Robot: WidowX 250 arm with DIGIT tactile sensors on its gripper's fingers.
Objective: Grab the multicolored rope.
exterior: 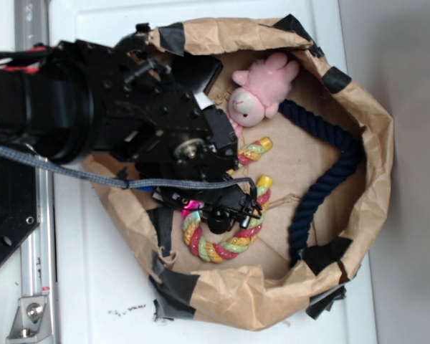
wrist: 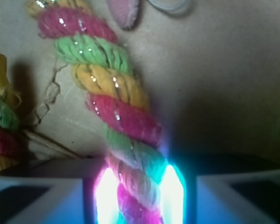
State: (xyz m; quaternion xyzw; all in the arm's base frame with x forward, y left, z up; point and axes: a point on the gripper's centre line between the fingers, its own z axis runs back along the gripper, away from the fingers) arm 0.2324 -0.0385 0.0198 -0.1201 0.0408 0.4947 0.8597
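Observation:
The multicolored rope (exterior: 233, 242), twisted pink-red, yellow and green with yellow end caps, lies U-shaped on the cardboard floor of a brown paper basket (exterior: 358, 107). My gripper (exterior: 213, 215) is down over the rope's left arm. In the wrist view the rope (wrist: 109, 88) runs from the top left down between my two glowing fingertips, which press against both its sides; the gripper (wrist: 137, 196) is shut on it. The rope's other arm (wrist: 0, 126) shows at the left edge.
A pink plush toy (exterior: 258, 89) lies at the back of the basket; its ear shows in the wrist view (wrist: 123, 11). A long dark navy rope (exterior: 330, 165) curves along the basket's right side. The black arm (exterior: 93, 107) covers the basket's left part.

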